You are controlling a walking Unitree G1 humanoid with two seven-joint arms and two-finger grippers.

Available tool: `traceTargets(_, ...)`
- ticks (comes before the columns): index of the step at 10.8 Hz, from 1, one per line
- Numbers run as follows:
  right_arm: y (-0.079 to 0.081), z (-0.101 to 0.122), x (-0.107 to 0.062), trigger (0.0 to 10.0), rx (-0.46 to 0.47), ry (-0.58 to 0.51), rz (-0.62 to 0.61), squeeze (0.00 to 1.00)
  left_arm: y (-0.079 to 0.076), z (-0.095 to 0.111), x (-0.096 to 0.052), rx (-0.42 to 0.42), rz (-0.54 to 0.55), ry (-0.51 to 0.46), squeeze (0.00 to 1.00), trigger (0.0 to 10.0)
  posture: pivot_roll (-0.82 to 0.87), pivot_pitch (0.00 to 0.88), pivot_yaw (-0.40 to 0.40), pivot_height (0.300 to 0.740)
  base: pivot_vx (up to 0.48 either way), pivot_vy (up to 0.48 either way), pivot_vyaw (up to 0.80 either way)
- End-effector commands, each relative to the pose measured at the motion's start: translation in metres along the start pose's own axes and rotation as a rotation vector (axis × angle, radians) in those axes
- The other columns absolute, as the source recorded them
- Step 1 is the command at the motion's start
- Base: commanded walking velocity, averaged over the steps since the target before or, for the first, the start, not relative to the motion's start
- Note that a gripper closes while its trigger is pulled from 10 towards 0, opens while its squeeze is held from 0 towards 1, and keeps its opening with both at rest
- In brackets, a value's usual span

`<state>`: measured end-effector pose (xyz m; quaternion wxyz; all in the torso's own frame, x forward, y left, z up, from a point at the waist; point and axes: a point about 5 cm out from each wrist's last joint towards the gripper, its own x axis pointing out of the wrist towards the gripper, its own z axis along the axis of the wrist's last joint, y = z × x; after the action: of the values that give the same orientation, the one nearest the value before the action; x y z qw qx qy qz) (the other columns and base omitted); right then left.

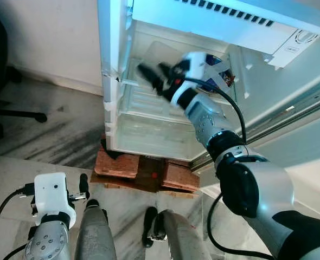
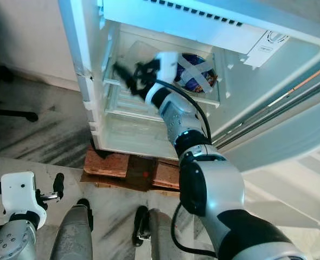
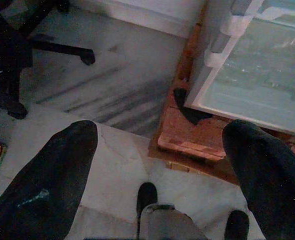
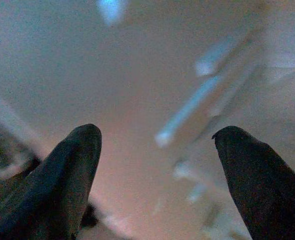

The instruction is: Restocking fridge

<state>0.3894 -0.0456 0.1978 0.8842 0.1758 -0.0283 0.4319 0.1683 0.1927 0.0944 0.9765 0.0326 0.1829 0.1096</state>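
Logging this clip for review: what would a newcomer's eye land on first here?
First, the right arm stretched up into the open fridge, its right gripper at the shelf level with jaws apart and empty. Behind it on the shelf sits a dark blue package. Below, the fridge stands on a wooden pallet, while the left gripper hangs idle near the robot's legs.

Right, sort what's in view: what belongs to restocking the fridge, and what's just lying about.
Part of the job:
fridge, open
blue packet on its shelf
right gripper, open, reaching into the fridge

Just lying about:
wooden pallet under the fridge
office chair on the floor at the left
left gripper, open, idle and low
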Motion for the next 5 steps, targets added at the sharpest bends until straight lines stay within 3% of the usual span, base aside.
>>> traceTargets(1,0.005,-0.01,-0.006,10.0,-0.023,0.076,0.14,0.0,0.0,-0.007,0.0,0.001,-0.008,0.03,0.0,10.0,0.34,0.192,-0.174,0.74,0.0,0.0,0.0)
traceTargets(2,0.012,-0.019,-0.007,10.0,-0.048,0.145,0.255,0.0,0.0,-0.005,0.002,0.005,-0.011,0.025,0.0,10.0,0.34,0.19,-0.171,0.74,0.0,0.0,0.0)
traceTargets(4,0.02,-0.03,-0.011,10.0,-0.082,0.219,0.361,0.0,-0.001,-0.005,0.002,0.008,-0.014,0.019,0.0,10.0,0.34,0.186,-0.17,0.74,0.0,0.0,0.0)
traceTargets(5,0.022,-0.04,-0.011,10.0,-0.129,0.277,0.357,0.0,-0.001,-0.005,0.002,0.009,-0.017,0.022,0.0,10.0,0.35,0.188,-0.169,0.74,0.0,0.0,0.0)
